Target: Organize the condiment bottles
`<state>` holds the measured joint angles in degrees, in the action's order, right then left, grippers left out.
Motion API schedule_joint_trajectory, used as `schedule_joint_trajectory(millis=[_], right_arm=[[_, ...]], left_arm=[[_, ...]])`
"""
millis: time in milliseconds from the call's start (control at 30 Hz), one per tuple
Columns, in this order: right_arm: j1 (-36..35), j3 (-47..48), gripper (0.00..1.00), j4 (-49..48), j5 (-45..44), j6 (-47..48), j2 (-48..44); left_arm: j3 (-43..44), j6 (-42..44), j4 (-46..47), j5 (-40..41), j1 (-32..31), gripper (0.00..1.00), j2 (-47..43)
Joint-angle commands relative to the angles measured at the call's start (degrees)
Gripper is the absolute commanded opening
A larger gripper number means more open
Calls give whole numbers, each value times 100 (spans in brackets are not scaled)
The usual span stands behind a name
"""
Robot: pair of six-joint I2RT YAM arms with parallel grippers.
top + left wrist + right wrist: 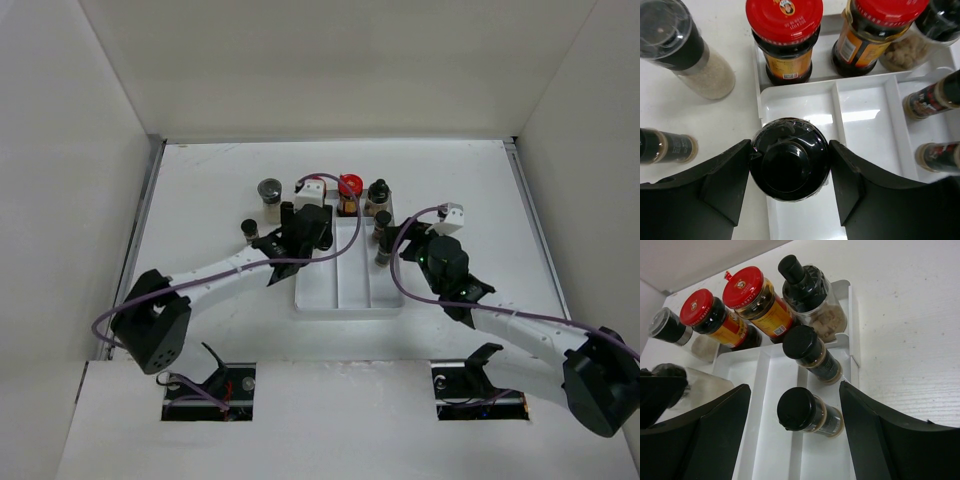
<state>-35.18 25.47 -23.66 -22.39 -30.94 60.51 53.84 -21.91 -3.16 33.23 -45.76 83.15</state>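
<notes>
A black-capped bottle (789, 170) fills the near foreground of the left wrist view. The left gripper (790, 145) is clamped on its domed cap, one finger pressing each side, above the left compartment of the white divided tray (865, 107).

At the tray's far end stand two red-capped amber jars (785, 37) (875, 30), with a black-topped jar of pale chunks (812, 297) to their right. Off the tray's left side, on the table, are a grey-lidded jar of whitish grains (685, 50) and a slim spice bottle (665, 146).

The right wrist view shows the right gripper (792, 387) spread wide, grasping nothing, with two slim black-capped bottles (812, 357) (805, 412) in the tray's right compartment, one behind the other. From overhead, the left arm hides the gripped bottle.

The white table (200, 200) is enclosed by plain white walls (300, 60).
</notes>
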Motion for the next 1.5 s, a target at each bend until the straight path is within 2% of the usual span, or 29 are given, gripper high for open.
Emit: schedule_joint_trajectory(millis=[0,200,433,633,800,967,1067,1200,1467], right_arm=[[51,54,79,-341,59,-35,40],[51,63,79,-350,77,-44,101],[33,89,80,-350,95,-35,163],[33,81,86,-350,103,-35,110],[24,81,90,-350,86,9,5],[24,54,90,-341,121,-9,-30],[24,45,90,-350,103,-9,-40],[24,72,90,-341,139,-18,13],[24,115,91,-350,139,17,154]], left_arm=[[425,205,851,-9,106,36,103],[320,179,1186,-230,221,40,605],[135,240,1695,-230,274,46,720],[144,249,1784,-256,291,66,816],[-58,249,1836,-168,282,76,405],[-260,249,1731,-72,309,78,-307],[-401,30,1530,-10,571,78,-764],[-155,-357,783,-53,1300,78,-915],[741,-331,404,-317,2171,78,244]])
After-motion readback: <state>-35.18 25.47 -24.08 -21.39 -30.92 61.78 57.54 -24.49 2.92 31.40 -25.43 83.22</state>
